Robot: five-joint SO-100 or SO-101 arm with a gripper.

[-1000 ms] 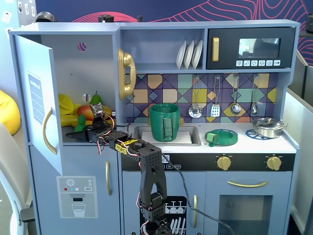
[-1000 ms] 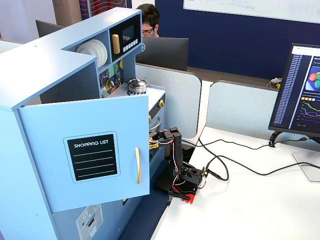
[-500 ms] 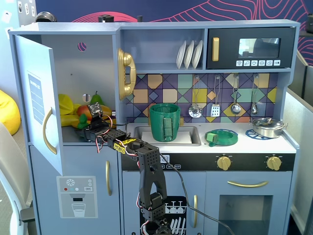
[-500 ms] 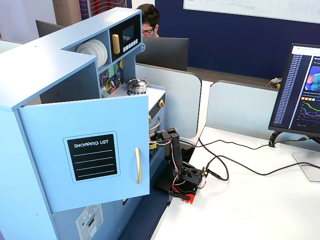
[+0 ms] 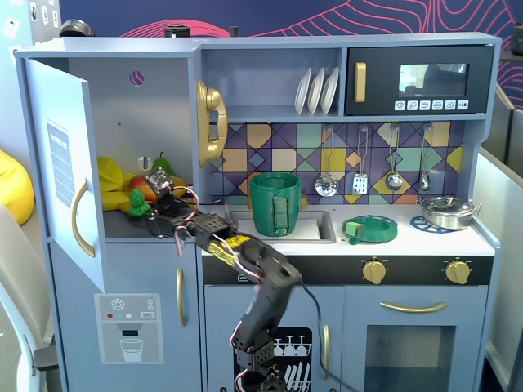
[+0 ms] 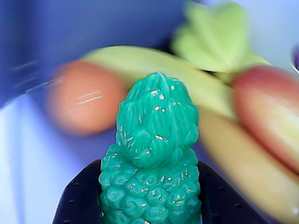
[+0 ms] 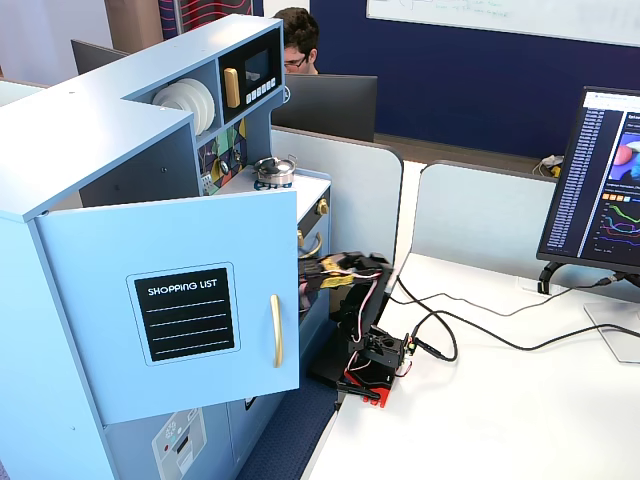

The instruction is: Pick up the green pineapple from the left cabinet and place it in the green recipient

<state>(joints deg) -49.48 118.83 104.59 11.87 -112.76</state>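
Inside the left cabinet [image 5: 122,131], with its door swung wide, the gripper [image 5: 140,204] is reaching in over the shelf and pinching the green pineapple [image 5: 137,206] between its dark fingers [image 6: 77,200]. In the wrist view the green pineapple [image 6: 153,163] is standing upright with its crown up, the black pads pressing on both sides of its bumpy body, so the jaws are clamped on it. Behind it, blurred, a banana [image 6: 159,70], a yellow star fruit and reddish fruits [image 6: 84,95] are lying on the shelf. In a fixed view the green recipient [image 5: 275,202] is sitting in the sink to the right, well apart from the fruit. In the other fixed view the arm [image 7: 345,275] is stretching from its base on the white table [image 7: 500,420] in behind the open door [image 7: 180,300], which hides the gripper.
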